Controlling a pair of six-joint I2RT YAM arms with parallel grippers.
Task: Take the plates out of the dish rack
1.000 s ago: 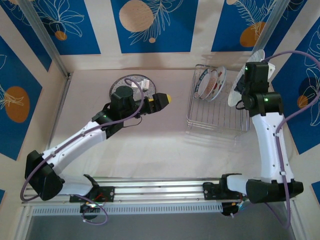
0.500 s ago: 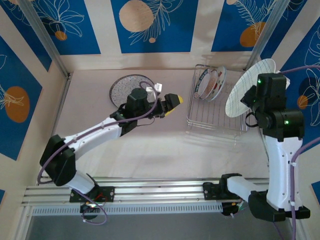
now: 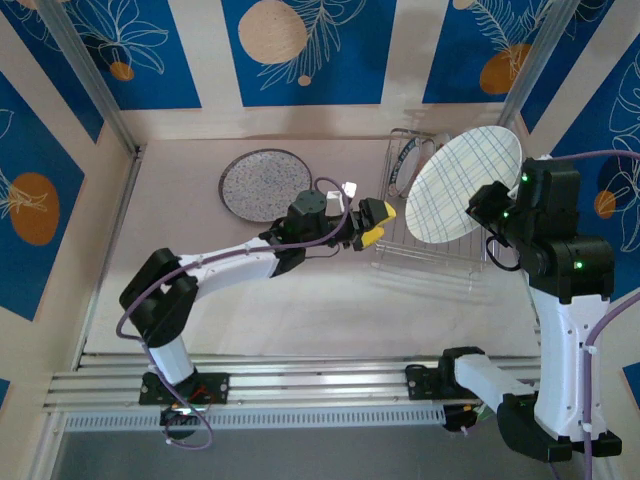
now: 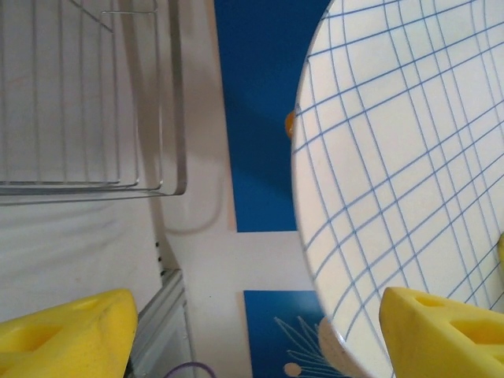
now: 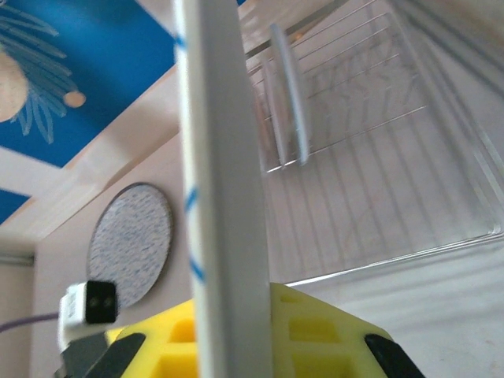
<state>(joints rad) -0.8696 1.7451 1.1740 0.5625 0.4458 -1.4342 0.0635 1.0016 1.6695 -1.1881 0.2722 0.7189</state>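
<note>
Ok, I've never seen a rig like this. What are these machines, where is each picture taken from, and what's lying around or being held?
Two robot arms are bolted at the near edge of the table; each ends in a two-finger gripper. The wide picture comes from a camera above and behind them; the other two come from cameras on the wrists. The right gripper is shut on a crosshatched plate, held in the air by the wire dish rack, where other plates stand upright. The left gripper is open, reaching toward that plate. A grey speckled plate lies flat on the table.
</note>
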